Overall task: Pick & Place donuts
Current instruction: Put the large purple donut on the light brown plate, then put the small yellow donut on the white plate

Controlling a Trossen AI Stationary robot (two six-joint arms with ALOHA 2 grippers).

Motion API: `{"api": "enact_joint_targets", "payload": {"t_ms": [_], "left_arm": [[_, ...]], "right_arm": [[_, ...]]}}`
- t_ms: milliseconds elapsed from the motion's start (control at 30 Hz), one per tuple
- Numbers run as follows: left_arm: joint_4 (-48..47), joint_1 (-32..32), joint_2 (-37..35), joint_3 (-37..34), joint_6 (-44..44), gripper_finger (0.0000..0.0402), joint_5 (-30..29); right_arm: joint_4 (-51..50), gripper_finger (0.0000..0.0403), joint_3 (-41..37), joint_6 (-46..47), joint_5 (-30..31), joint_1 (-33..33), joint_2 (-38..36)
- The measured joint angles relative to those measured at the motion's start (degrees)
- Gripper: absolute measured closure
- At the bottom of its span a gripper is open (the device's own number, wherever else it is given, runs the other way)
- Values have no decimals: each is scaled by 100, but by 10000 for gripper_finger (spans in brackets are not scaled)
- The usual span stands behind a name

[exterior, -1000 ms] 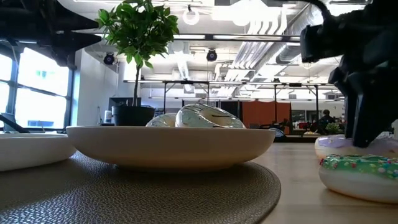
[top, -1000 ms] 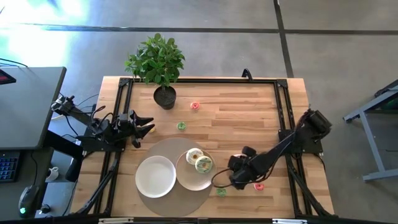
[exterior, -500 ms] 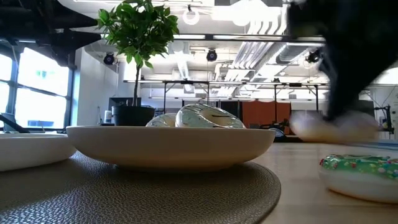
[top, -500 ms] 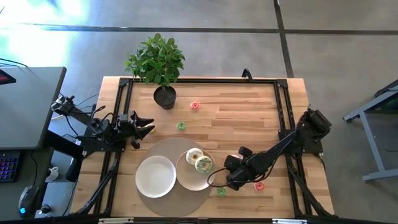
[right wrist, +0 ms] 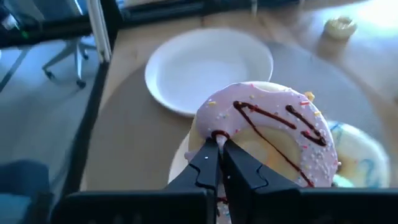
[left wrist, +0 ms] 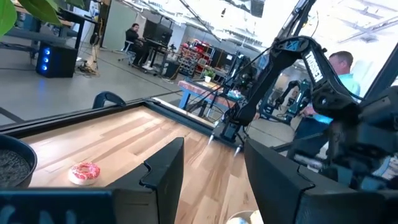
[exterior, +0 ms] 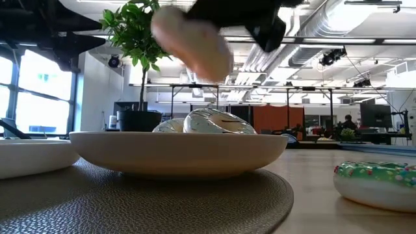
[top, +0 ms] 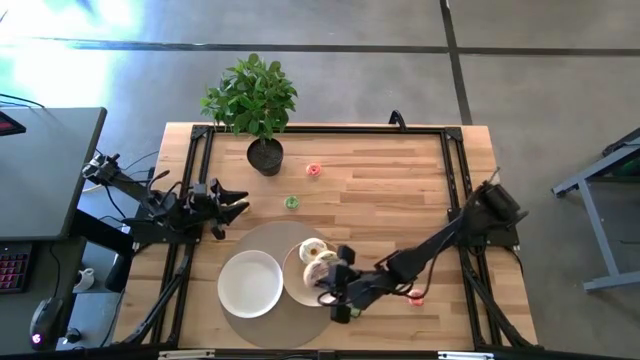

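My right gripper is shut on a pink-iced donut with dark drizzle, which hangs in the air over the right white plate. On that plate lie a cream donut and one more. A green-iced donut rests flat on the table near the mat. Tiny donuts lie on the wood: red-pink, green and red. My left gripper waits open at the table's left edge. My right gripper pinches the pink donut's rim between its two fingers, which stand close together. The fingers reach in from the table's right, slanting down. The donut is lifted clear above the plate, its iced face toward the wrist camera.
An empty white plate sits beside the filled one, both on a round grey mat. A potted plant stands at the far left of the table. Bare wood lies between the plant and the right arm's base.
My right gripper has taken the pink donut up off the table beside the green donut. It has carried it up and toward the table's left edge, to a place over the filled plate. The green donut has stayed where it was.
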Motion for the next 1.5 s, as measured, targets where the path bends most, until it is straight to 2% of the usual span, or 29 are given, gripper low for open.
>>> {"api": "enact_joint_targets", "payload": {"t_ms": [167, 467, 733, 1133, 1367, 1500], "left_arm": [[-46, -2, 0, 0, 0, 234, 0], [-189, -1, 0, 0, -22, 234, 21], [-286, 0, 0, 0, -22, 234, 26], [-346, 0, 2, 0, -240, 234, 132], [-563, -2, 2, 0, -1055, 234, 297], [-997, -2, 76, 0, -1687, 236, 99]], "right_arm": [[17, 398, -3, -143, -396, -140, 388], [-444, 377, -1, -591, -538, -373, 437], [-355, 327, -1, -779, -968, -474, 437], [-396, 252, -1, -906, -970, -473, 390], [-527, 242, -1, -882, -894, -473, -101], [-988, 251, -1, -886, -760, -475, -565]]}}
